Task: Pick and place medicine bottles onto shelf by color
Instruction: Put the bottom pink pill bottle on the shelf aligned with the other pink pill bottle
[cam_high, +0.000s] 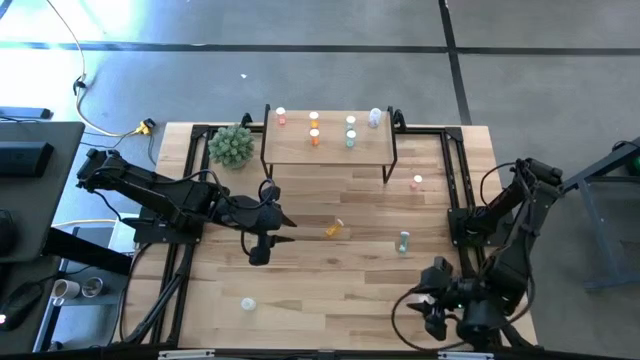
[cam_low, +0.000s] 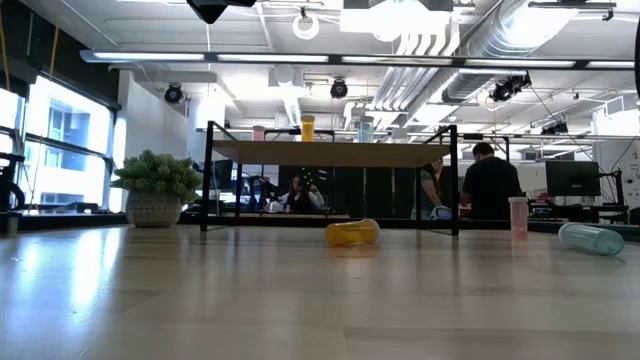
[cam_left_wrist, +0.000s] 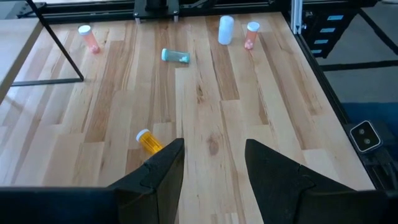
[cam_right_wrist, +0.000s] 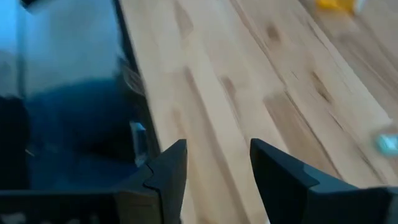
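Medicine bottles, position log relative to the shelf (cam_high: 327, 148). The shelf sits at the far edge of the bench (cam_high: 330, 290), near its middle. On its top: a pink bottle (cam_high: 281, 117) at the end nearest the plant (cam_high: 232, 146), two orange bottles (cam_high: 314, 129) beside it, two green bottles (cam_high: 351, 132) next, and a clear bottle (cam_high: 375, 118) at the far end.

Off the shelf, on the bench in front of it:
- orange bottle (cam_high: 334, 229) lying on its side, in front of the shelf's middle;
- green bottle (cam_high: 404, 242) lying on its side, further out, towards the right arm's side;
- pink bottle (cam_high: 417, 182) upright, just off the shelf's right front leg;
- white bottle (cam_high: 248, 304) far from the shelf, near the bench's front edge.

Left tool (cam_high: 262, 247): raised over the bench in front of the shelf's plant-side end, the lying orange bottle just ahead of it. Fingers (cam_left_wrist: 163, 171) spread, nothing between them.

Right tool (cam_high: 436, 318): at the front right corner of the bench, well away from the shelf. Fingers (cam_right_wrist: 166, 171) spread, nothing held.
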